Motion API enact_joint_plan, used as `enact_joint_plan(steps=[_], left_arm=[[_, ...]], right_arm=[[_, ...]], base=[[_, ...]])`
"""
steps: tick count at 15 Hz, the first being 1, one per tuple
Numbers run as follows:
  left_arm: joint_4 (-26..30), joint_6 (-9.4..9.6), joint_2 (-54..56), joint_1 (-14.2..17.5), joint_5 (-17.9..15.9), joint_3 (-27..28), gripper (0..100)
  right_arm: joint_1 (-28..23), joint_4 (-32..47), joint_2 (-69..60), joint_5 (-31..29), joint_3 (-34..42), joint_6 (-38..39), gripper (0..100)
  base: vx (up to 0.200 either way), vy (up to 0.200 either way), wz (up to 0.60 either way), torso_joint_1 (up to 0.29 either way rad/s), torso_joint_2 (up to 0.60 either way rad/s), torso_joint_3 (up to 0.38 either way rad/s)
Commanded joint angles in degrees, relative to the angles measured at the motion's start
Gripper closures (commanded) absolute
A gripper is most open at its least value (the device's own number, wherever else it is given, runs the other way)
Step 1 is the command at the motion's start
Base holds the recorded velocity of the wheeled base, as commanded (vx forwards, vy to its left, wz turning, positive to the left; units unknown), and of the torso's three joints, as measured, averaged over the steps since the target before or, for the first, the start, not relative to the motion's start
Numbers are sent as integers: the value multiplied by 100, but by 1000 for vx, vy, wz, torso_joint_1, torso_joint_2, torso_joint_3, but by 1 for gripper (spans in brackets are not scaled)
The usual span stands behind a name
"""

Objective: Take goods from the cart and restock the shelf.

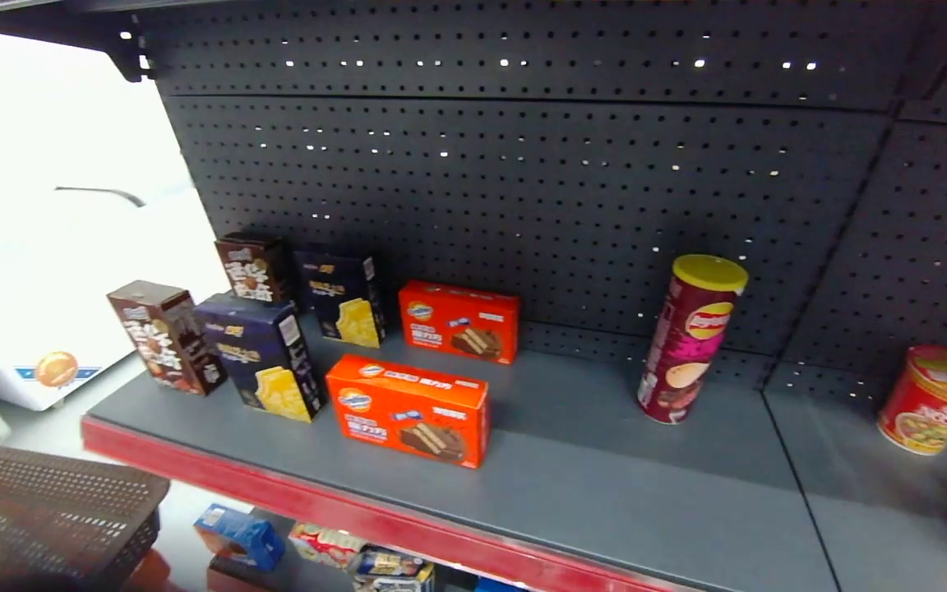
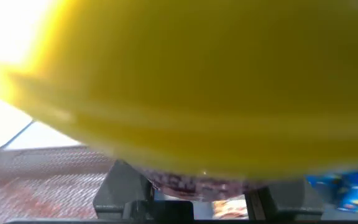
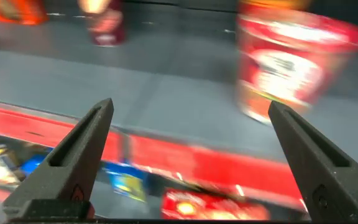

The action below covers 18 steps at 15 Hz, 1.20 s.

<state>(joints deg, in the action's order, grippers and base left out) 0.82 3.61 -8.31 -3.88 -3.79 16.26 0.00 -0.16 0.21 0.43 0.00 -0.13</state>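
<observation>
The chips can (image 2: 197, 81), yellow lid up close and maroon body behind it, sits in the left gripper (image 2: 196, 194). The fingers (image 2: 122, 190) pinch its body from either side, and the cart's mesh basket (image 2: 36, 180) lies close behind. The step in hand looks like carrying this can up to the shelf (image 1: 588, 460).

Its match, a second can (image 1: 691, 339), stands upright near the back panel, at 3 o'clock from the orange boxes (image 1: 412, 407). There is bare shelf at its 9 and 6 o'clock. A good placement would probably lift the held can over the red front edge (image 1: 317, 501) and keep it vertical. Its base should then go down flat just beside the second can, at that can's 9 o'clock, without nudging it, since a tall narrow tube likely tips easily. Letting go only once the base rests seems wise.

The right gripper (image 3: 191, 109) hangs before the shelf with fingers spread wide, holding nothing. A red cup (image 1: 938, 399) stands near it, at 3 o'clock from the second can.
</observation>
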Motion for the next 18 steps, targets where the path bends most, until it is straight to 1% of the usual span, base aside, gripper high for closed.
enact_joint_plan(steps=[1, 2, 6, 9, 12, 18], left_arm=[[-3, 0, 32, 1, 1, 26, 100], [-3, 0, 32, 1, 1, 26, 100], [6, -9, 23, -8, 1, 184, 100], [6, -18, 23, -8, -8, 149, 100], [6, -18, 23, -8, -8, 114, 100], [15, -27, 14, -113, 1, 79, 100]], right_arm=[[0, -2, 6, 10, 0, -4, 0], [0, -2, 6, 1, 0, -4, 0], [0, -2, 6, 1, 0, 5, 0], [0, -2, 6, 1, 0, 5, 0], [0, -2, 6, 10, 0, 5, 0], [0, -2, 6, 1, 0, 5, 0]], base=[[0, 0, -600, 2, 2, -2], [0, 0, -600, 2, 2, 2], [0, 0, 0, 0, 0, 0], [0, 0, 0, 0, 0, 0], [0, 0, -600, 1, 2, 2], [0, 0, 0, 0, 0, 0]])
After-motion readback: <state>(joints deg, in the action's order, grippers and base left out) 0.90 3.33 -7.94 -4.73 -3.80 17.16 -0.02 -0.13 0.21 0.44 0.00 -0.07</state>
